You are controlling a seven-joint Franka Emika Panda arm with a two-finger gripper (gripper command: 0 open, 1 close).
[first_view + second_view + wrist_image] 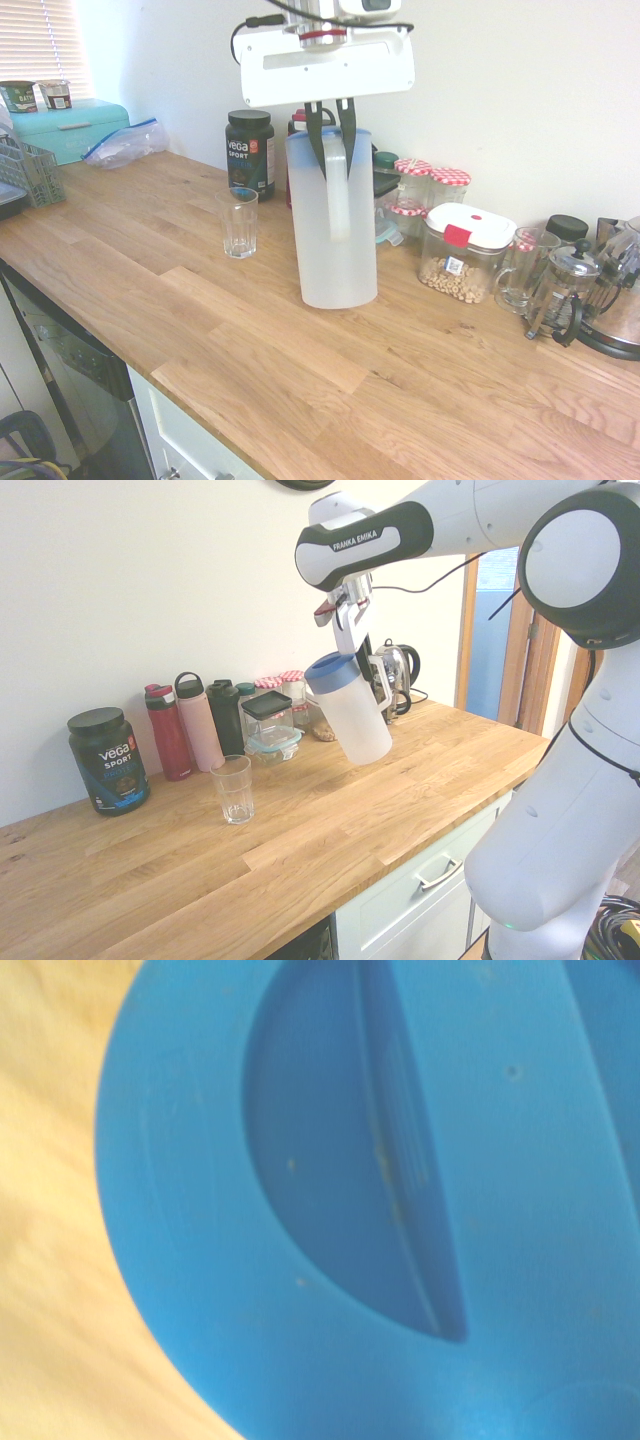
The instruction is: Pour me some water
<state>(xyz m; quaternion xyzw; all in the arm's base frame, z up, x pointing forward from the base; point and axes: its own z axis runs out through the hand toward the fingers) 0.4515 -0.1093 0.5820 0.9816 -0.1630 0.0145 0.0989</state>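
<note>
Pitcher [332,225] tilted in claw [331,130], by the bench's wall edge.
Claw clenched on pitcher's white handle [338,190] from above; blue lid [330,671] on, filling wrist view. Water not discernible thru frosted wall. In 2nd ext view pitcher base looks off the bench [250,330], can't tell for sure. Empty glass [239,222] stands apart, toward bench's window end. Protein tub [250,153] behind glass, jars [448,188] at wall.

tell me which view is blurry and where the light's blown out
Wrist view: soft focus, filled by the blue lid, wood beside it washed pale. First exterior view: window top left overexposed, pitcher sharp. Second exterior view: evenly lit, sharp.
</note>
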